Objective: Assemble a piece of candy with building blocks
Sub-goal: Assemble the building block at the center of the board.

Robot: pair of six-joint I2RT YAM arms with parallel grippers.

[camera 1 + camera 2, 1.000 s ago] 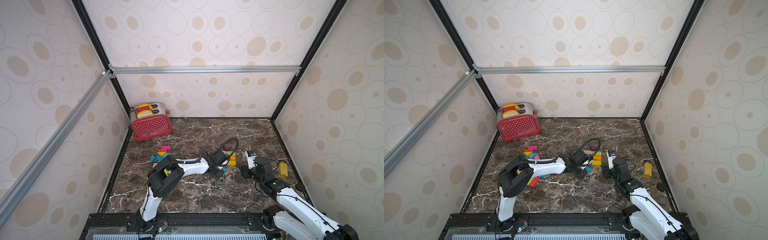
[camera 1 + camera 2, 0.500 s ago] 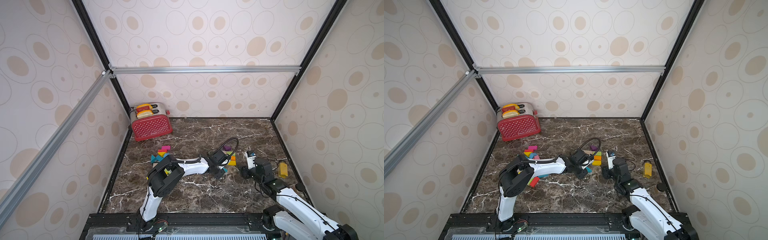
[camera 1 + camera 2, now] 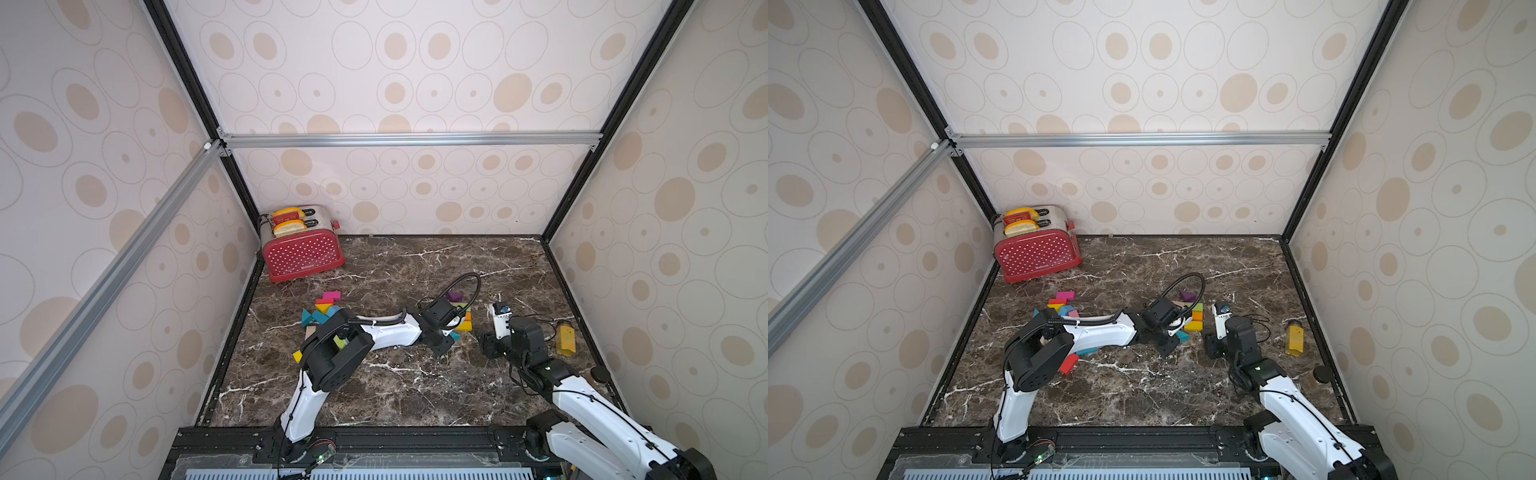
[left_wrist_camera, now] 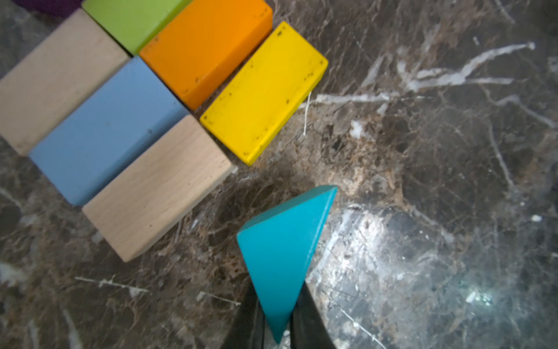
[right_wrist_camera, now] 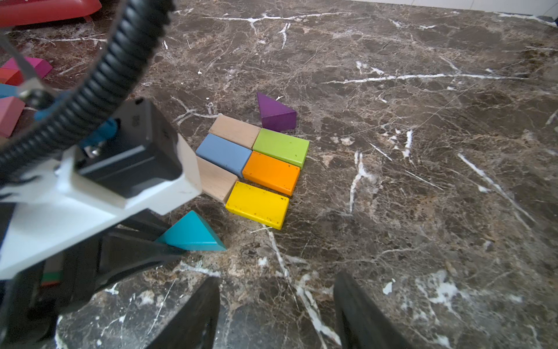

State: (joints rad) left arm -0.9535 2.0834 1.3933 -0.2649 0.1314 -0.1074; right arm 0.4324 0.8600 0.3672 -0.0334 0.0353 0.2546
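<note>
Clearly, left claw (image 4: 276, 291) pinches teal wedge (image 4: 283, 253); right claw (image 5: 276, 279) half-open.

The left arm's wrist (image 5: 120, 169) hides part of a bare wooden brick (image 5: 216, 181); the toaster (image 5: 45, 9) is cut off.

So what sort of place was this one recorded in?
Probably a lab robot cell dressed up as a kitchen counter, not a real home: patterned wall panels on a metal frame box in a marble-look tabletop, with a red toaster in the far corner.

White arm shells (image 3: 388, 332), black joint housings (image 3: 336, 361), ribbed black cable loop (image 5: 99, 81)
</note>
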